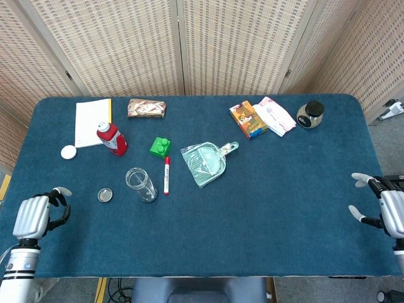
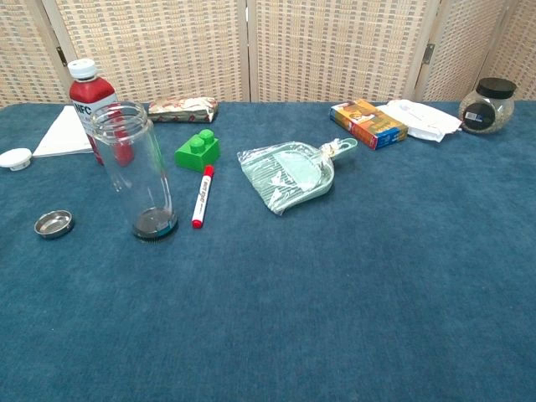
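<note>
While flat on the table, red marker (image 1: 166, 175) lengthwise toward the screen, cap far.

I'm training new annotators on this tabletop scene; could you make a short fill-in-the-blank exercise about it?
1. The marker lying between the clear jar and the dustpan has a ___ cap.
2. The toy brick beside the red bottle is ___.
3. The small metal lid lies nearest the ___ hand.

Missing words: red; green; left
</note>
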`<state>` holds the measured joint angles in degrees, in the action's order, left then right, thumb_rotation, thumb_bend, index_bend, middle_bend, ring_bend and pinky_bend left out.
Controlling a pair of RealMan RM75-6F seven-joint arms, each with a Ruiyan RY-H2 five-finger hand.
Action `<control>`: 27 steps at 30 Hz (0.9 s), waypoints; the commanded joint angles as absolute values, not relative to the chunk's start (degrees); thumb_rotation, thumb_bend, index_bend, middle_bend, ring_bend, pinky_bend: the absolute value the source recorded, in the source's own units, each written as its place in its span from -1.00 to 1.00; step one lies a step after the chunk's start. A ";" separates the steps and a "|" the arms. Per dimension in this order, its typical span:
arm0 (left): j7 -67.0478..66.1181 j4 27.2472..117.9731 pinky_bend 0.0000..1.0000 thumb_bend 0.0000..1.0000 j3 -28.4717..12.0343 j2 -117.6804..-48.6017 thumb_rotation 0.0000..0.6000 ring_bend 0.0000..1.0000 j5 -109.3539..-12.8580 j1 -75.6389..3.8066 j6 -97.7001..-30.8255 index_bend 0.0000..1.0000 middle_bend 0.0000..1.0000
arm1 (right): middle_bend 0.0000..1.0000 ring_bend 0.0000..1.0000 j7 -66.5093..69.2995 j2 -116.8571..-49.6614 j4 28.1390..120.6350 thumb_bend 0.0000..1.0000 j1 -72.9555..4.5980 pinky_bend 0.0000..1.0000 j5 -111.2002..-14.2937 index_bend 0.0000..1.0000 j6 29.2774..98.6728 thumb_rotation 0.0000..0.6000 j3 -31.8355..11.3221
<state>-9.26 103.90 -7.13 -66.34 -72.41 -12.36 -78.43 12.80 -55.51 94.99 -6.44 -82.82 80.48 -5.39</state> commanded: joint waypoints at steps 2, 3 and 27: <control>-9.01 103.63 -0.21 -0.12 -7.20 -66.37 1.00 -0.02 -72.40 -12.48 -78.23 -0.19 0.03 | -0.25 -0.52 12.75 -55.31 95.17 -0.57 -6.39 -0.33 -82.82 -0.48 80.69 1.00 -5.50; -8.84 103.47 -0.21 -0.11 -7.24 -66.43 1.00 -0.02 -72.38 -12.51 -78.16 -0.20 0.03 | -0.25 -0.52 12.73 -55.21 95.25 -0.57 -6.37 -0.33 -82.79 -0.48 80.80 1.00 -5.59; -1.92 90.55 0.88 -0.34 -8.36 -70.71 1.00 0.70 -69.72 -22.08 -60.73 -0.20 0.69 | -0.25 -0.52 12.53 -53.96 96.24 -0.57 -5.81 -0.33 -83.05 -0.48 82.07 1.00 -5.87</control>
<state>-1.97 91.49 -8.20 -69.90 -70.36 -21.12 -61.86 12.52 -53.96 96.24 -5.82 -83.05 82.07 -5.88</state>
